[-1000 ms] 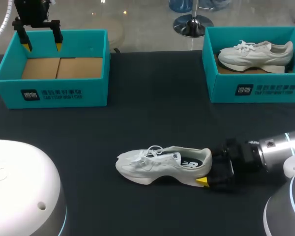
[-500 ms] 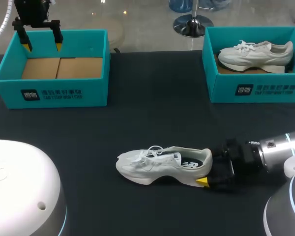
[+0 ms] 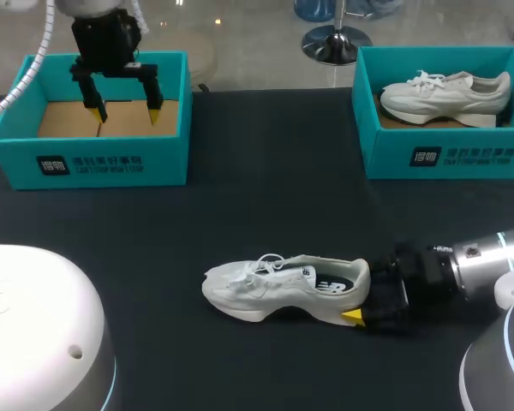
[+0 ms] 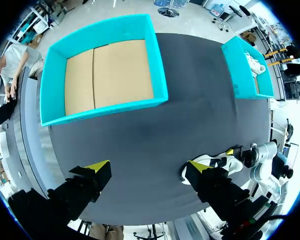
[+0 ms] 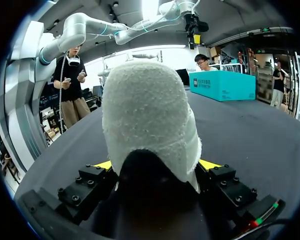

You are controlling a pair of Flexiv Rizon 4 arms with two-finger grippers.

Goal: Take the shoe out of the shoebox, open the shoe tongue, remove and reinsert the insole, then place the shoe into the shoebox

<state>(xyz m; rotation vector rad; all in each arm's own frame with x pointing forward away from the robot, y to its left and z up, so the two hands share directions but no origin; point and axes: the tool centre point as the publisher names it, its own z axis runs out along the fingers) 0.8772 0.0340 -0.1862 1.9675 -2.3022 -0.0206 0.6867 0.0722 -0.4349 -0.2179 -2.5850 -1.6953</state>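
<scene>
White shoe (image 3: 283, 287) with a thick pale sole, loose white laces and a dark collar lining sits on the black table (image 3: 265, 205), toe toward the left arm's side, near the table's front edge. The right gripper (image 3: 364, 295), reaching in low and level from the right, pinches the heel between its yellow-tipped fingers, one on either side, as the right wrist view shows. The left gripper (image 3: 125, 114) hangs tips-down over the left shoebox (image 3: 103, 163), fingers spread wide above its cardboard floor. The right shoebox (image 3: 445, 154), at the table's far right, holds a second shoe (image 3: 445, 94). Both teal boxes stand well apart from the shoe, with a broad stretch of black tabletop between.
</scene>
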